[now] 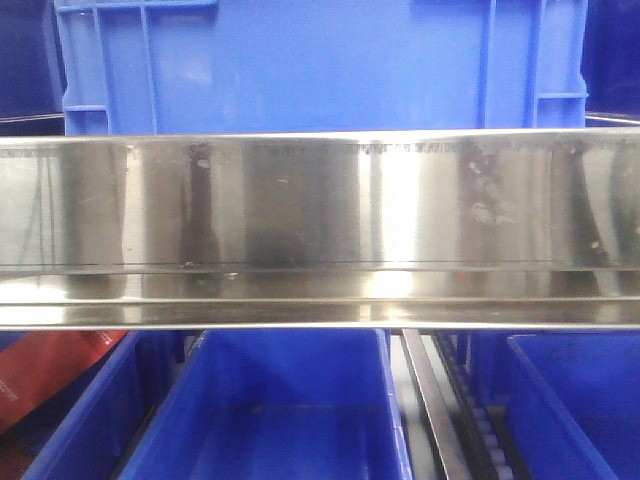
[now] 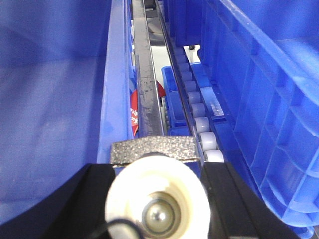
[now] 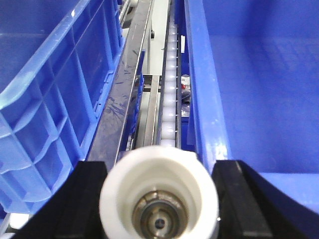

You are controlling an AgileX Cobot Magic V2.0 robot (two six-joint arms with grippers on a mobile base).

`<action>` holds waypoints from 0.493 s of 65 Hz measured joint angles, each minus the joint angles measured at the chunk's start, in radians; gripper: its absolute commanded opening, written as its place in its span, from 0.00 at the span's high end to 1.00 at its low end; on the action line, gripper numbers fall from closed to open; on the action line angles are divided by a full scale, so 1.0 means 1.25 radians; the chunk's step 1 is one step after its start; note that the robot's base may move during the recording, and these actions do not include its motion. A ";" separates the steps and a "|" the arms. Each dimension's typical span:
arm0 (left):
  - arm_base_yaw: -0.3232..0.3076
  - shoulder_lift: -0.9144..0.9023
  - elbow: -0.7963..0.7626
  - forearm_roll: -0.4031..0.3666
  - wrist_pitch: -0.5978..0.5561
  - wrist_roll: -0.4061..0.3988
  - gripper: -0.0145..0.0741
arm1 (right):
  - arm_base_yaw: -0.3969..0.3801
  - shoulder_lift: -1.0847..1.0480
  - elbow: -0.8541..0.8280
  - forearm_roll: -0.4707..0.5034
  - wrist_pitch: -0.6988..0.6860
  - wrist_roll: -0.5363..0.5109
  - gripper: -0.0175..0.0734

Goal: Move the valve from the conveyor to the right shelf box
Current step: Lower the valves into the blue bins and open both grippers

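Note:
In the left wrist view a white valve with a shiny metal ball in its bore sits between the black fingers; my left gripper is shut on it, above the gap between two blue shelf boxes. In the right wrist view a second white valve with a brass-coloured core is clamped in my right gripper, which is shut. It hangs over the roller track beside a blue box on the right. The conveyor is in view. Neither gripper shows in the front view.
A polished steel shelf rail crosses the front view, with a blue crate above it and blue boxes below. White rollers and a metal divider bar run between the boxes. Something red lies at the lower left.

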 measured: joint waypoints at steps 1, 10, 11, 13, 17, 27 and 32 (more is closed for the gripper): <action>0.000 0.000 0.000 0.000 0.000 0.000 0.96 | 0.000 0.000 0.000 0.000 0.000 0.000 0.98; 0.000 0.000 0.000 0.000 0.000 0.000 0.96 | 0.000 0.000 0.000 0.000 -0.016 0.000 0.98; 0.000 0.000 0.000 0.000 0.000 0.000 0.96 | 0.000 0.000 0.000 0.000 -0.019 0.000 0.98; 0.000 0.000 0.000 0.000 -0.002 0.000 0.96 | 0.000 0.000 0.000 0.000 -0.025 0.000 0.98; 0.000 0.000 0.000 0.000 -0.011 0.000 0.96 | 0.000 0.000 0.000 -0.002 -0.038 0.000 0.98; 0.000 0.014 -0.041 0.003 -0.013 -0.002 0.96 | 0.000 0.006 -0.023 -0.003 -0.035 0.000 0.98; 0.000 0.033 -0.103 -0.003 -0.015 -0.003 0.96 | 0.000 0.023 -0.067 0.013 -0.032 0.000 0.98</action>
